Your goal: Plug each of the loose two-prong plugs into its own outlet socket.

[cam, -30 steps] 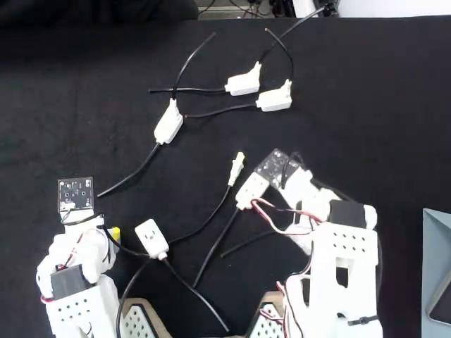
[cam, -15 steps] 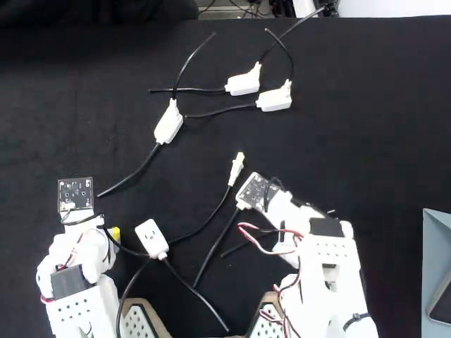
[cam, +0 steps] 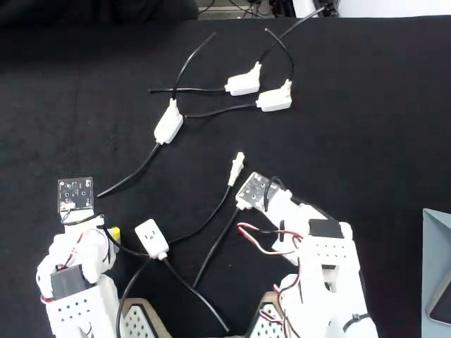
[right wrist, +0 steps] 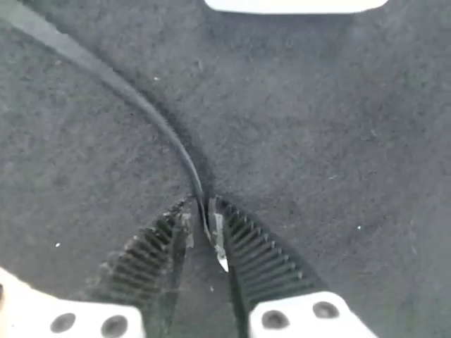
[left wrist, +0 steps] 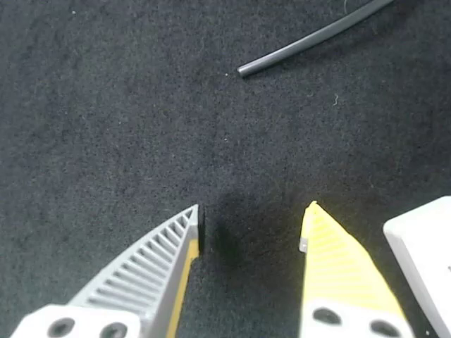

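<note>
Left arm (cam: 74, 278) sits at the near left corner of the black cloth (cam: 366, 105). Left claw (left wrist: 252, 211) is open with nothing between the jaws, hovering low over bare cloth. Socket (left wrist: 423, 243) lies just beside its yellow finger (left wrist: 338, 267), not touching, and a loose cable end (left wrist: 243, 69) lies farther out. In the high view the socket (cam: 151, 238) lies face up, just beside the left arm, with black leads running off it. Right arm (cam: 328, 267) is at the near right, angled in toward the middle. Right claw (right wrist: 203, 211) is closed, pinching a thin black cable (right wrist: 151, 116) at the fingertips, down at the cloth. A white body (right wrist: 296, 5) lies just past the claw; can't tell which piece it is. Small plug (cam: 236, 169) lies mid-table, just beyond the right arm's front end, loose, prongs pointing away, its lead curving back toward the socket. Grey bin (cam: 437, 267) is at the near right edge. Farther back, long connector (cam: 169, 121) lies left of centre with a lead out of each end. Farthest, two connectors lie close together, not touching: one (cam: 243, 83), the other (cam: 275, 100) just right of it. These three are each a plug already in its socket.
</note>
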Tool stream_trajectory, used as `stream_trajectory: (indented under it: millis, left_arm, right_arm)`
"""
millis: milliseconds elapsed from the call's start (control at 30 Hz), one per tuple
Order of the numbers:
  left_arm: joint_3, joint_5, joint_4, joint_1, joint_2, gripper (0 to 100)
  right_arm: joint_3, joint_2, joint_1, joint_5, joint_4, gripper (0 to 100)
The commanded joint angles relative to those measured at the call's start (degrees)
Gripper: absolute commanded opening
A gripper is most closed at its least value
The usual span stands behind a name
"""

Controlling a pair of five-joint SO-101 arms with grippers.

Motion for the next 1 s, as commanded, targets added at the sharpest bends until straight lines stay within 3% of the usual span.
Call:
stream_trajectory:
  millis: [0, 267, 433, 667, 967]
  left_arm:
    - [1.01, 0.35, 0.26, -0.4, -0.18, 24]
    - [1.01, 0.35, 0.26, -0.4, -0.18, 24]
    - [1.01, 0.35, 0.26, -0.4, -0.18, 24]
    - [1.01, 0.35, 0.26, -0.4, -0.18, 24]
    - [1.01, 0.35, 0.26, -0.4, -0.18, 24]
  right_arm:
    - [-5.05, -0.75, -0.09, 0.35, 0.18, 1.1]
    - [-20.62, -0.84, 0.79, -6.24, 10.46, 1.1]
    - [-27.74, -0.57, 0.44, -11.08, 10.9, 1.1]
    - [-25.01, 0.13, -3.43, -24.44, 1.23, 1.1]
    - [-19.21, 12.88, -11.25, -28.48, -10.81, 1.1]
